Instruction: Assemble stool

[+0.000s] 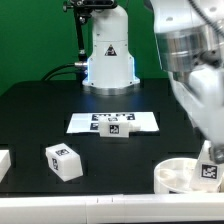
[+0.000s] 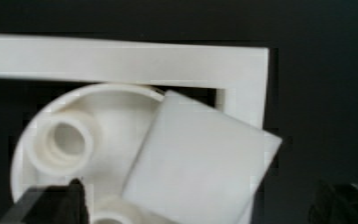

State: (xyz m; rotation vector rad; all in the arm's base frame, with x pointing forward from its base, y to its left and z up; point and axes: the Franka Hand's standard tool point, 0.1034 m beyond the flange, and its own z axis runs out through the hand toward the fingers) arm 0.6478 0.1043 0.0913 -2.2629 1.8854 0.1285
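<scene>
The round white seat disc lies at the table's front on the exterior view's right, sockets up. In the wrist view the seat disc shows a round socket. My gripper hangs over the disc's right side and is opening around a white leg block. This leg is tilted and sits right over the disc, its tag showing in the exterior view. Whether it touches a socket is hidden. My dark fingers flank the leg. A second tagged leg block lies loose at the front left.
The marker board lies mid-table with a small lone white tagged block on it. A white angled wall stands just in front of the seat disc. Another white part shows at the left edge. The arm's base stands at the back.
</scene>
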